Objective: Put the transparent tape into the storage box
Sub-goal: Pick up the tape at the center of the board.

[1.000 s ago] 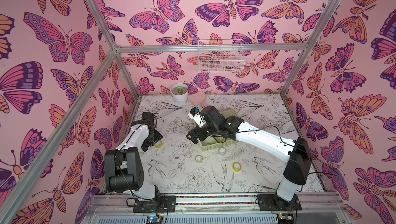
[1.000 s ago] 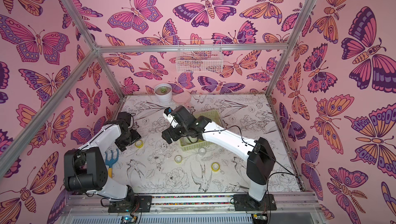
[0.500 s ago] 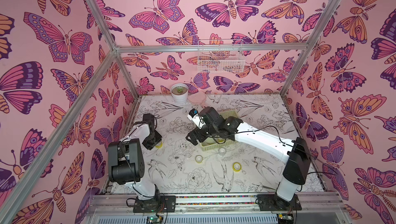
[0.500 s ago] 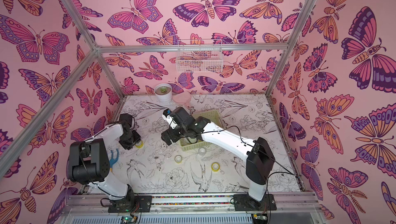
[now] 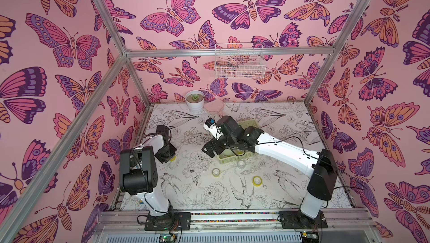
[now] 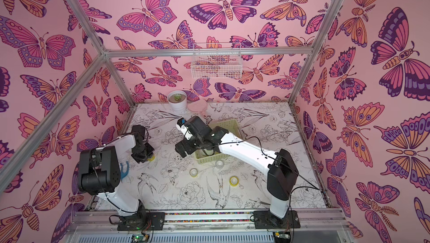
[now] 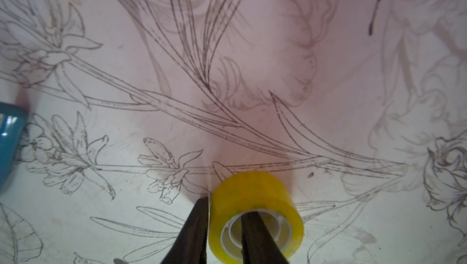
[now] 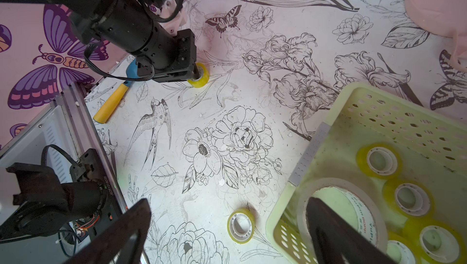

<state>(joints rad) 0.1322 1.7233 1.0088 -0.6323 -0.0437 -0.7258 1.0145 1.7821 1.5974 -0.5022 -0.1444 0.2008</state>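
Left claw (image 7: 226, 208): narrow. We log one dark finger down inside the core of a small yellow roll (image 7: 252, 194) and its partner against the outer face, with the roll's wall pinched between them. Roll: glossy, see-through yellow winding on a white plastic core. It lies flat on the bench (image 7: 328, 123) with its hole upward, near the bench's left edge and well apart from the storage box (image 8: 353, 91).

Right claw (image 8: 228, 200): spread wide, holding nothing. We note one finger over a corner of the box, above a wide whitish roll (image 8: 364, 209), and the other outside over the bench.

Storage box: pale yellow-green plastic, low walls pierced with rows of oval holes, standing mid-bench under the right arm.

Tape inside the box, by the right wrist view: the wide whitish roll, red print on its inner core, lies flat in the corner. Beside it we count at least three small yellow rings (image 8: 361, 159), white-cored, flat on the box floor.

Tape loose on the bench, in both top views: a yellow ring (image 5: 216, 172) just before the box's front wall; a clear whitish ring (image 5: 241, 164) just beside that wall; a second yellow ring (image 5: 256, 180) further out, nearer the right arm's base.

Also entered: a hand fork (image 8: 111, 106), blue head and yellow handle, lying beside the left arm.
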